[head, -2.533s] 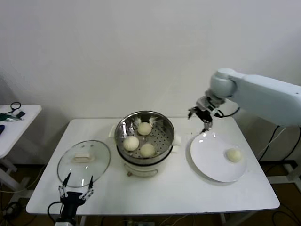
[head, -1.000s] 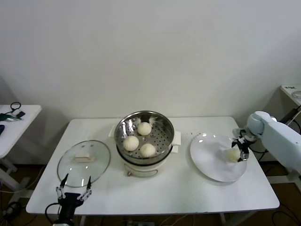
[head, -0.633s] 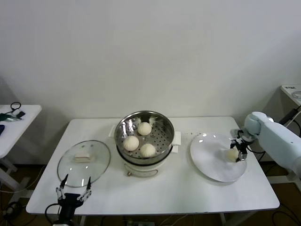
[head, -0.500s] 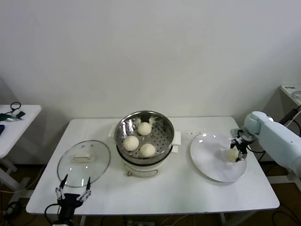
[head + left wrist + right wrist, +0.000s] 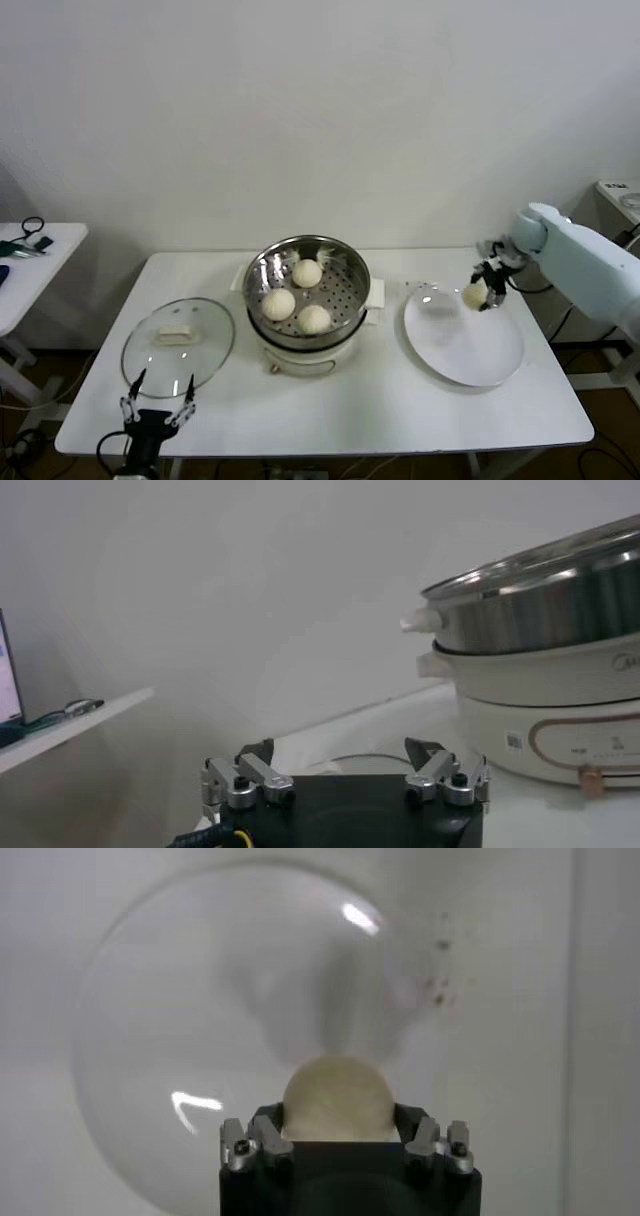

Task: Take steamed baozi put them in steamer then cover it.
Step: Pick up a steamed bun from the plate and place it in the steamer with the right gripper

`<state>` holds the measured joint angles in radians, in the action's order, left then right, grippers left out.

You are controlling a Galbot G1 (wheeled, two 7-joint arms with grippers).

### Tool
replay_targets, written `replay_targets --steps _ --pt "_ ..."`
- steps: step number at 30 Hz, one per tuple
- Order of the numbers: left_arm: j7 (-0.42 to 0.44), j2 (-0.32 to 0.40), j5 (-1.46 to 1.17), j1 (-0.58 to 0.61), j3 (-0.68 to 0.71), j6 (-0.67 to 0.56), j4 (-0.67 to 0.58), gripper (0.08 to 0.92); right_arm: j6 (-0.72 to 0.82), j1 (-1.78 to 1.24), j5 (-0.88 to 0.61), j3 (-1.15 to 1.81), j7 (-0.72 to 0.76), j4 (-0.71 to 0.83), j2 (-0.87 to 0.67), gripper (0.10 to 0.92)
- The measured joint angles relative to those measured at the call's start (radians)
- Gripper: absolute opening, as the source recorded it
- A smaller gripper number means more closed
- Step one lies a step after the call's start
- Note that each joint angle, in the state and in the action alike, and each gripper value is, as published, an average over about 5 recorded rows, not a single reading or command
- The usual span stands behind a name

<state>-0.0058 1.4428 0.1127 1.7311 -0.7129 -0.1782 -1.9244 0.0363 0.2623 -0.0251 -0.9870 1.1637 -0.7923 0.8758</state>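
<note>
Here the right gripper (image 5: 483, 291) is clamped on the fourth small, round, cream-white steamed baozi (image 5: 473, 295), holding it in the air over the far edge of the flat white round plate (image 5: 463, 350), above the plate's surface rather than resting on it; the right wrist view shows the bun (image 5: 335, 1098) pinched between the fingers with the bare plate (image 5: 170, 1068) below. The raised hold reads as a carry: the bun needs height to clear the wall of the round shiny stainless-steel steamer (image 5: 352, 270), which stands on its white electric pot base at the middle of the white table (image 5: 400, 410), well apart from the plate. Three more cream-white buns (image 5: 307, 273) already sit on the perforated bottom, leaving a free patch on the side toward the plate, likely the place for this one. The round clear glass cover with its metal rim and cream-white bar handle (image 5: 178, 345) lies flat on the table on the steamer's other side, near the left gripper (image 5: 158, 410), which hangs parked at the table's near edge with its fingers spread wide and nothing between them, probably kept close for the covering step not yet begun.
</note>
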Motion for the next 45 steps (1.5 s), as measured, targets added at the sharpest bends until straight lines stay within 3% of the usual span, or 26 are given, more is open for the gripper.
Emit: replay_targets --steps 24,33,45 --pt "0.0 -0.018 0.01 -0.005 0.032 -0.007 0.005 0.823 0.23 0.463 -0.606 -0.444 -0.115 -0.258 0.253 0.712" --pt "0.0 -0.028 0.003 -0.006 0.026 -0.007 0.003 0.823 0.264 0.482 -0.684 -0.535 -0.142 -0.283 0.353 0.712" --pt "-0.001 -0.038 -0.012 -0.003 0.014 -0.011 0.011 0.823 0.273 0.415 -0.671 -0.592 -0.15 -0.25 0.444 0.712"
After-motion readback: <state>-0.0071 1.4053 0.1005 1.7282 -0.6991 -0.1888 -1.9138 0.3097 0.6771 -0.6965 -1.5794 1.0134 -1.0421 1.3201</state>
